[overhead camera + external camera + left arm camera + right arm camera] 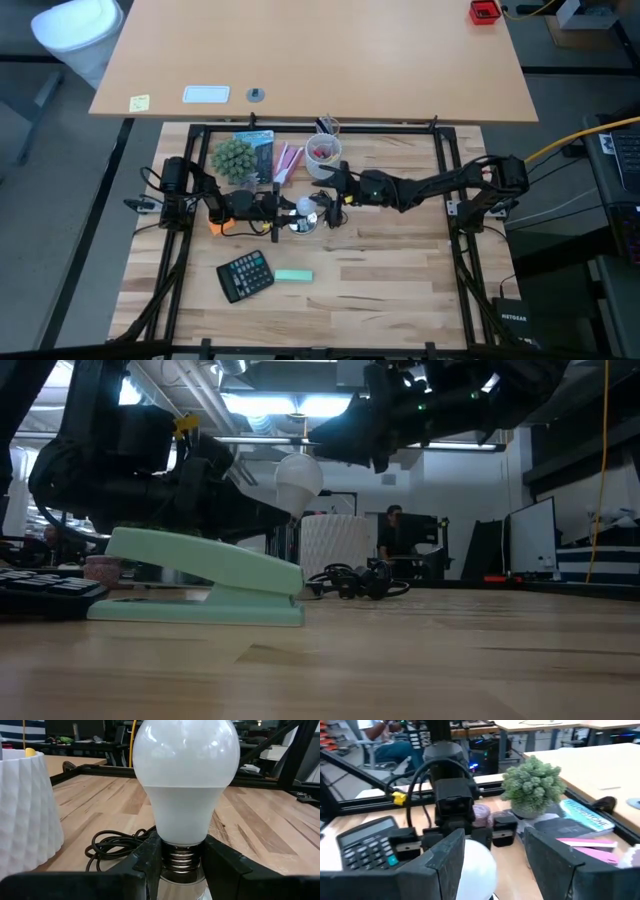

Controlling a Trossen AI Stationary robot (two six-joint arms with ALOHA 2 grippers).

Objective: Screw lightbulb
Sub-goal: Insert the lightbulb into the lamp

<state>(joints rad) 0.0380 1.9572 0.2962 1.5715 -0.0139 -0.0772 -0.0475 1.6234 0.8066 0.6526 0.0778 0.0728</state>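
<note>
The lightbulb (184,780) is white and stands upright, its metal thread bare above the disc base (300,224). My left gripper (182,865) comes level from the table's left and is shut at the bulb's foot. My right gripper (495,865) reaches in from the table's right and is open. The bulb's globe (479,870) shows between its fingers, close to one of them, with no touch that I can see. In the low view the bulb (298,480) stands a little below and beside the right gripper (380,455). My left gripper pinches the bulb's bare metal thread (182,860), one finger (150,857) on each side. The fingers come level from the table's left. The bulb stands upright above them; the gripper's own body hides what lies lower down.
A black cord (115,845) lies coiled beside the base. A white ribbed cup (25,815) stands near it. A calculator (245,275) and a green stapler (293,276) lie toward the near edge. A small plant (233,158) and a book (262,155) sit at the back.
</note>
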